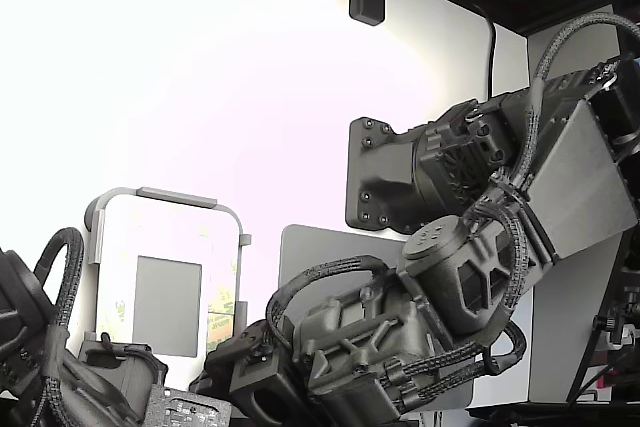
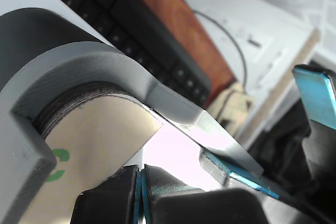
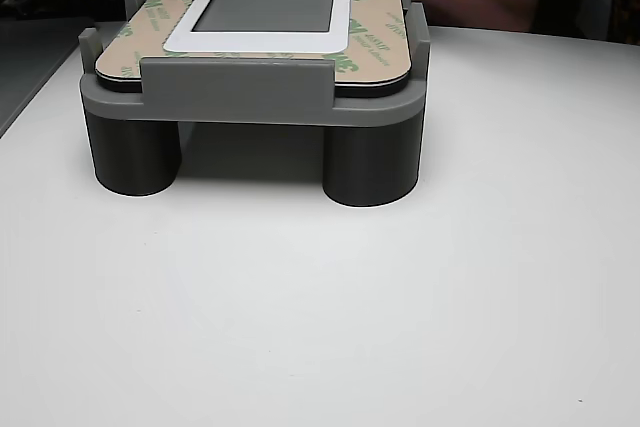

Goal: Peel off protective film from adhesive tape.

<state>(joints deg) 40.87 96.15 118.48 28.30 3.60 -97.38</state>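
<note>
**Gripper pressed together at the fixture edge, film still on the part**

The protective film (image 3: 375, 42) lies as a tan liner with green printed logos on the flat part seated in the grey fixture (image 3: 235, 87). It frames a white border around a grey square patch (image 3: 265, 5). In the other view the film appears flat; its far end is cut off by the frame top and by dark arm hardware there.

In the wrist view, the film (image 2: 100, 145) shows close up as a tan surface with part of one green logo, sitting under the curved grey rim of the fixture (image 2: 105, 61). The gripper (image 2: 142, 195) sits at the lower edge of this view. Its two dark fingers, faced with thin blue pads, are pressed together with no visible gap. Whether a film edge is caught between them cannot be determined; the contact line is partly out of frame. A keyboard (image 2: 131, 30) and a cable are blurred behind.

In the exterior view, the fixture (image 1: 165, 202) stands at the exterior view's left, strongly overexposed. The film (image 1: 222, 317) is faint along its side. The arm's wrist assembly and braided cables cover the lower fixture, hiding the gripper tips.

The fixture stands on four round legs on the white table (image 3: 400, 327).
</note>
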